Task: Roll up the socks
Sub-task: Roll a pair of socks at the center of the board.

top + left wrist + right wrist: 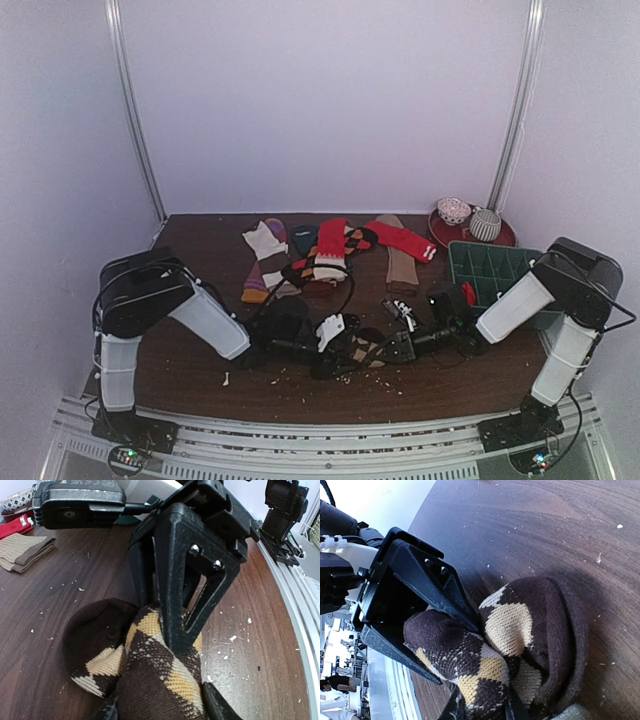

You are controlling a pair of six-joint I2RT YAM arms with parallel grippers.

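Left of the green tray (490,268), near the front edge of the table (470,385): brown argyle sock (150,665), bunched into a fat wad, resting on the wood. Pinched from both ends. Left gripper (457,652) clamped on the end farther from the tray, fingers (440,587) closed over and under the knit, cloth bulging out between them. Right gripper (162,625) clamped on the tray-side end, fingers (175,595) drawn nearly together, tips dug into a tan diamond. Wad touching both pairs of fingers, filling the gap between the two grippers. Farther back, left of the tray: red sock (330,248) with striped cuff, loose in a heap of other socks (265,255), well apart from both grippers. Behind the tray: red plate (470,235) with two patterned balls (485,224). Pale crumbs (275,380) scattered on the wood left of the tray.
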